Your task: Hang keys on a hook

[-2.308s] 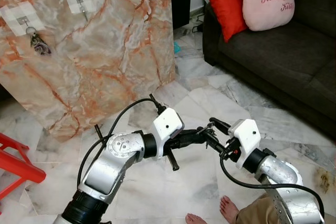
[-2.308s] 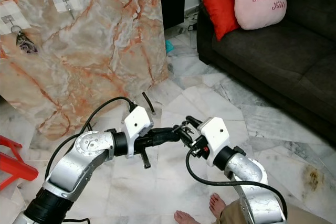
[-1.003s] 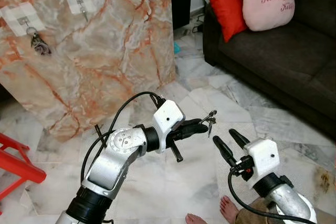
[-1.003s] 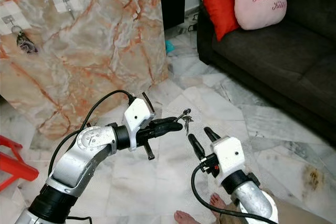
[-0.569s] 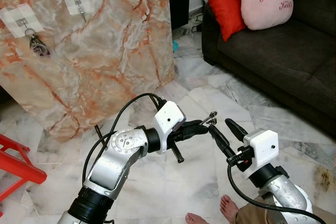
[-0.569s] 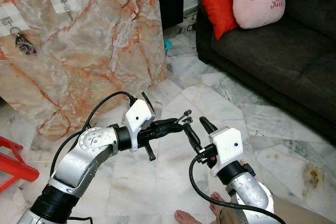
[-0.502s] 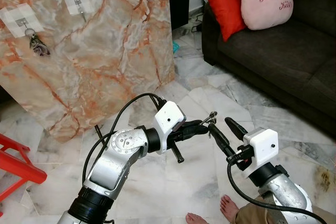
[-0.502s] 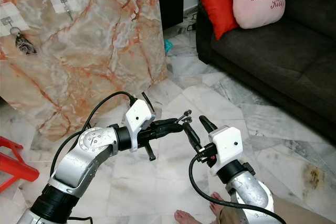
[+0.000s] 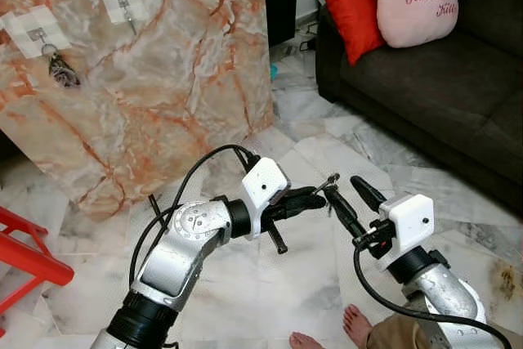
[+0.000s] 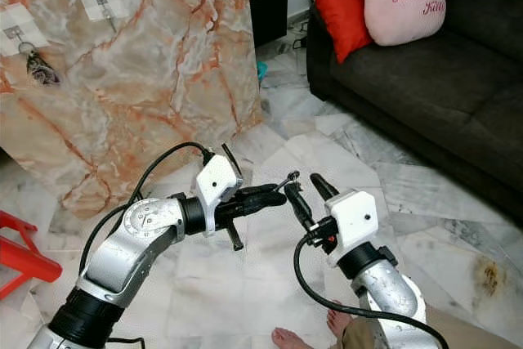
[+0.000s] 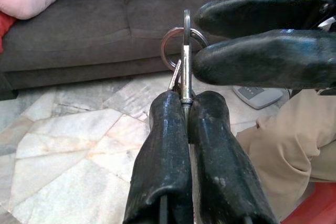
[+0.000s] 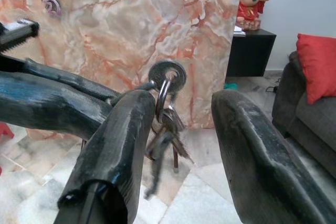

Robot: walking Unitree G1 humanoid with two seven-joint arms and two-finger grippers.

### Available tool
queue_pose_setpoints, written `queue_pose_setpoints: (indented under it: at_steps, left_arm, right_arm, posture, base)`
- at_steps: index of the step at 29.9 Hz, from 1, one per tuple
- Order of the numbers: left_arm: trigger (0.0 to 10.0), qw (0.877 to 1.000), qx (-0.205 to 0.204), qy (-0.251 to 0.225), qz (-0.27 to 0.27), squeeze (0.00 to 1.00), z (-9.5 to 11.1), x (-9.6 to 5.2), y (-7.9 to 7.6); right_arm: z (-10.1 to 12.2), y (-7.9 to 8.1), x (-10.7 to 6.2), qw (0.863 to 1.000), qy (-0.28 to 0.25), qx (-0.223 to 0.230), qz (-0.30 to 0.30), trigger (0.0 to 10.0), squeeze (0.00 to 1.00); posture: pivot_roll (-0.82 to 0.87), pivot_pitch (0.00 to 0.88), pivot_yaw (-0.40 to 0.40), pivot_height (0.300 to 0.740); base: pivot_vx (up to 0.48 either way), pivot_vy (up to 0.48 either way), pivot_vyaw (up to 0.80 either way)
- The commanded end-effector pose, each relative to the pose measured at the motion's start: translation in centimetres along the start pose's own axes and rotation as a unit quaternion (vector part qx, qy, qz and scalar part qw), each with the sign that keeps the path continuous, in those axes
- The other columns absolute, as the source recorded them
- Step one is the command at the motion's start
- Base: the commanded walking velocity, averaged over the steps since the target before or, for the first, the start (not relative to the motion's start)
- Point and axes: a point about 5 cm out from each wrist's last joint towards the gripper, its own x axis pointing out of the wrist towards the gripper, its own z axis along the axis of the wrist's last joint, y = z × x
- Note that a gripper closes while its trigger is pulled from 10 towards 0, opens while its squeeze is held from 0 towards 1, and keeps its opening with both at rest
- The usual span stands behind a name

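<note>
Marble slab: your orange-veined marble slab (image 9: 147,79) leans far left, a hung key bunch (image 9: 62,71) on its leftmost taped metal hook (image 9: 36,33).
Left gripper: your left gripper (image 9: 321,195) pinches the silver key ring with keys (image 12: 165,103) mid-air.
Right gripper: your right gripper (image 9: 347,191) is spread, one finger touching the ring.
Sofa: dark grey sofa (image 9: 441,79), far right.

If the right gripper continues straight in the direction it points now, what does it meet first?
Probably the keys pinched in the left gripper: they hang just ahead of the open right gripper, near one finger. Depth is unclear; the marble slab lies beyond.
</note>
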Motion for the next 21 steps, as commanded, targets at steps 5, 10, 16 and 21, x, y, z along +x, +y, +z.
queue_pose_setpoints:
  at_steps: [5,10,16,21]
  left_arm:
    - [10.0,1.000,0.009,-0.002,-0.006,0.00,0.18,0.12,-0.05]
    - [10.0,1.000,0.010,-0.001,-0.004,0.00,0.18,0.05,0.00]
    - [10.0,1.000,0.011,-0.001,-0.003,0.00,0.15,0.06,0.00]
    - [10.0,1.000,0.011,-0.001,-0.002,0.00,0.13,0.07,-0.01]
  right_arm:
    - [-0.47,-0.30,0.15,1.000,0.013,0.001,-0.002,2.5,0.00]
    - [-0.52,-0.45,0.29,1.000,0.012,-0.001,-0.005,10.0,0.00]
    - [-0.38,-0.48,0.55,1.000,0.007,-0.003,0.000,10.0,0.00]
    - [-0.35,-0.43,0.70,1.000,0.004,-0.004,0.005,10.0,0.00]
  posture:
    - [-0.11,0.036,0.037,0.740]
    - [-0.10,0.036,0.038,0.740]
    - [-0.11,0.031,0.038,0.740]
    - [-0.10,0.031,0.037,0.740]
  base:
    - [0.000,0.000,0.00]
    - [0.000,0.000,0.00]
    - [0.000,0.000,0.00]
    - [0.000,0.000,0.00]
